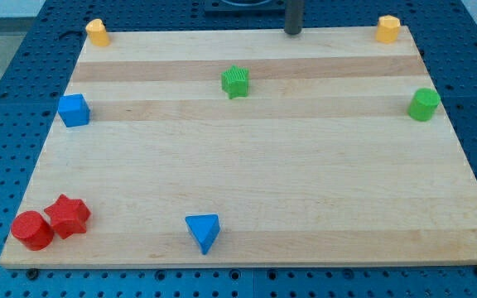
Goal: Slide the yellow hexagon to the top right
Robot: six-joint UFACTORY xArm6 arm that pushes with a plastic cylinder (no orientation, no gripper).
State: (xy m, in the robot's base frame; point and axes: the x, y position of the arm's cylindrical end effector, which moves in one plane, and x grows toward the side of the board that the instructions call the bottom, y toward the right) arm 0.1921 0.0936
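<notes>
Two yellow blocks are in the camera view. One point(387, 28) sits at the board's top right corner and looks like the hexagon. The other point(97, 31) sits at the top left corner, and I cannot make out its shape. My tip point(293, 32) rests at the top edge of the board, right of centre. It is well to the left of the top-right yellow block and touches no block.
A green star point(236, 81) lies below and left of my tip. A green block point(424, 104) is at the right edge, and a blue cube point(73, 109) at the left edge. A red cylinder point(32, 229) and a red star point(68, 216) touch at the bottom left. A blue triangle point(203, 231) is at the bottom.
</notes>
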